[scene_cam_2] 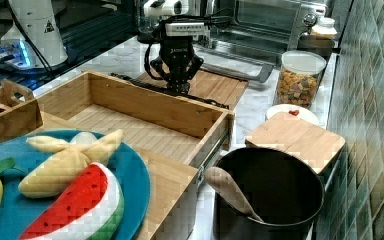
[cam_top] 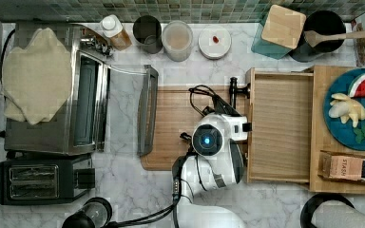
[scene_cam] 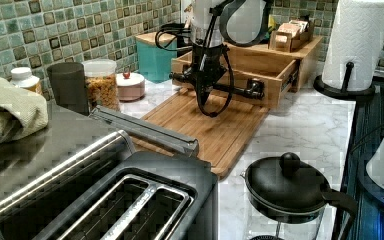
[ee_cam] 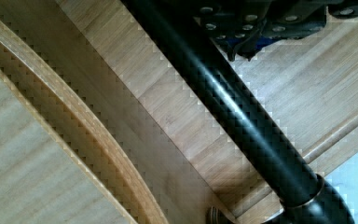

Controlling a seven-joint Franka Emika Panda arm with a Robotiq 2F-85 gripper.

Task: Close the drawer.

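Drawer: pulled fully out. Gripper at its bar handle, bar crosswise beneath; finger state indeterminable; box lies beyond.

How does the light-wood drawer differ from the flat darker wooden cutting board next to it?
The light-wood drawer is a pale box with a raised rim and a black bar handle; the flat darker wooden cutting board is browner, rimless and handleless. The drawer stands pulled out; the board lies on the counter. Both are grained wood.

We see the drawer in pale, matt, grained wood, its handle a smooth, glossy black bar. Beside the drawer, the cutting board is darker wood on glossy veined marble countertop.
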